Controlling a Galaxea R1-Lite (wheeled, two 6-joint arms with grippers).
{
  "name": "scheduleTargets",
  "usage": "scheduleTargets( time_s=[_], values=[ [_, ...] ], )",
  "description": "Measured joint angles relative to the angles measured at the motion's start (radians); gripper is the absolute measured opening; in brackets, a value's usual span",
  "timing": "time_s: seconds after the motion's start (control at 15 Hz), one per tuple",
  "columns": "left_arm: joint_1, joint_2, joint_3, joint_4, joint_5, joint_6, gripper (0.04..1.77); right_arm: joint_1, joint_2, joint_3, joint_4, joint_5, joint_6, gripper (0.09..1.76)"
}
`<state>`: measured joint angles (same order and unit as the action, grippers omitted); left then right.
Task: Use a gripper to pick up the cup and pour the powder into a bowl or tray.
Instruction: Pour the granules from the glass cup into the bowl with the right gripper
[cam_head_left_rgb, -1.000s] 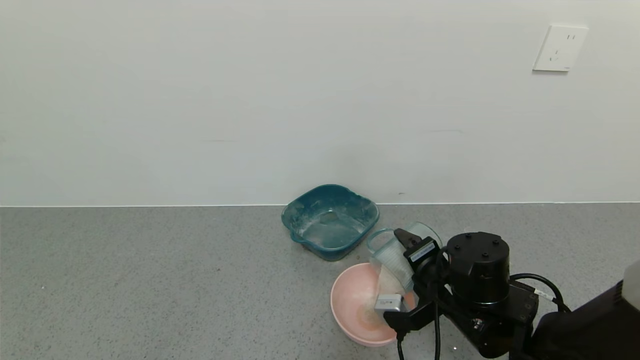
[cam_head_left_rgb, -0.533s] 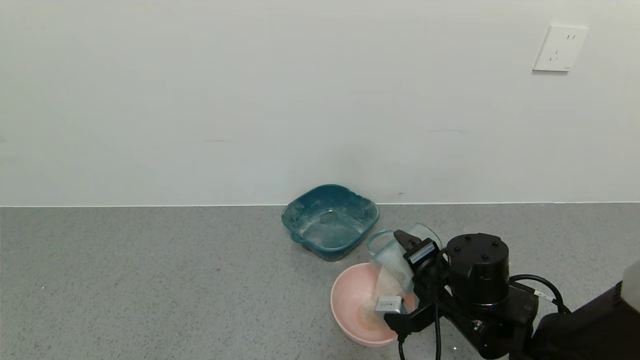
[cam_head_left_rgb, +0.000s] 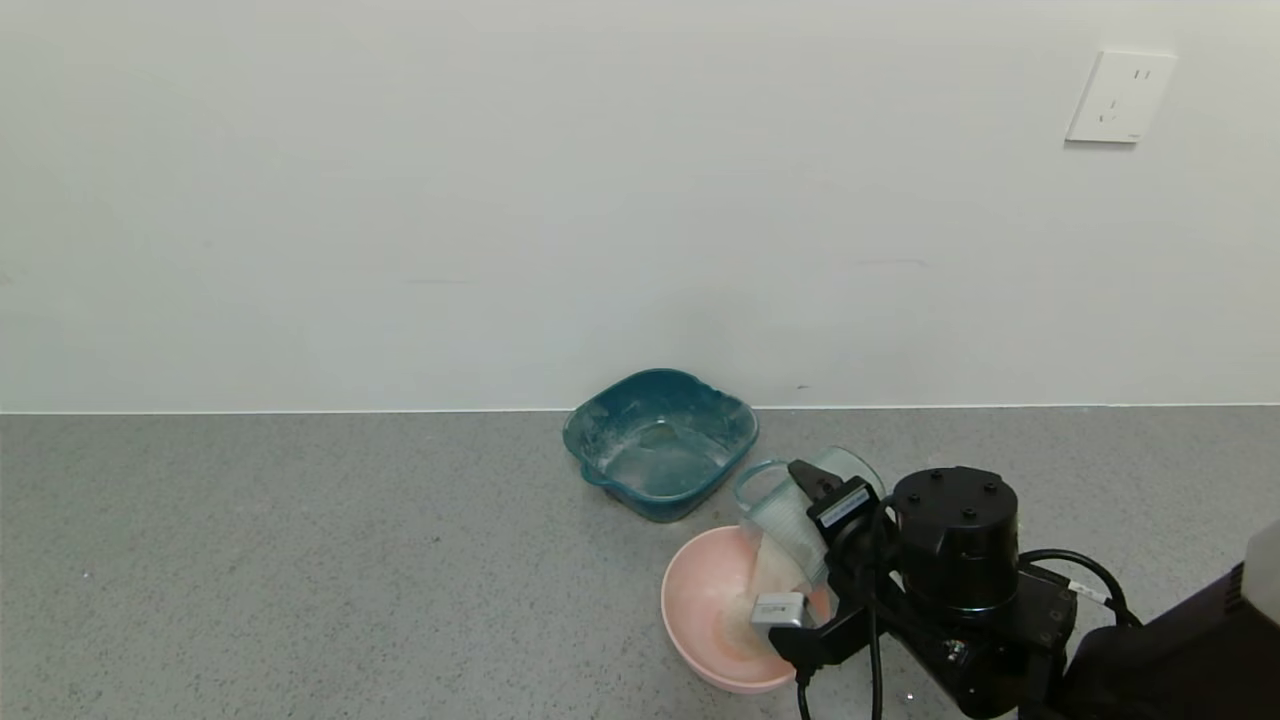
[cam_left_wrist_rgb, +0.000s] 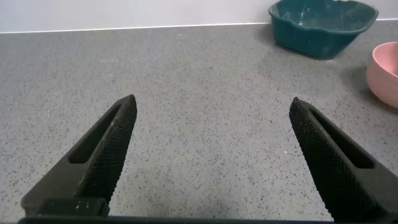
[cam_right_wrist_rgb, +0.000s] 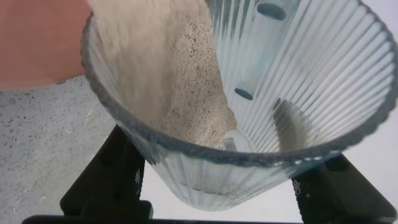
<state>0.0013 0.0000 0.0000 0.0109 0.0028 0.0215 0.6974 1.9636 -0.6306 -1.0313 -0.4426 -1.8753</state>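
My right gripper (cam_head_left_rgb: 812, 548) is shut on the clear ribbed cup (cam_head_left_rgb: 790, 515) and holds it tilted over the pink bowl (cam_head_left_rgb: 700, 610) at the front right of the counter. Off-white powder (cam_head_left_rgb: 768, 578) slides from the cup's low side into the bowl. In the right wrist view the cup (cam_right_wrist_rgb: 298, 81) fills the frame between the black fingers (cam_right_wrist_rgb: 106, 180), with powder (cam_right_wrist_rgb: 180, 81) heaped along its lower wall and the bowl (cam_right_wrist_rgb: 37, 43) beyond. My left gripper (cam_left_wrist_rgb: 211, 118) is open and empty over bare counter, out of the head view.
A dark teal squarish tray (cam_head_left_rgb: 660, 440) dusted with white stands just behind the bowl, near the wall; it also shows in the left wrist view (cam_left_wrist_rgb: 323, 25) beside the bowl's rim (cam_left_wrist_rgb: 382, 74). A wall socket (cam_head_left_rgb: 1118, 96) is high on the right.
The right gripper has stayed in place and kept the cup at the same tilt over the bowl. The left arm has not moved.
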Motion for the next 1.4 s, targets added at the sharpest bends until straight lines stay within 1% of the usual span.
scheduleTargets(
  time_s=[1.4],
  values=[
    [0.0,0.0,0.0,0.0,0.0,0.0,1.76,0.0,-0.003,0.003,-0.001,-0.004,-0.008,1.34]
  ],
)
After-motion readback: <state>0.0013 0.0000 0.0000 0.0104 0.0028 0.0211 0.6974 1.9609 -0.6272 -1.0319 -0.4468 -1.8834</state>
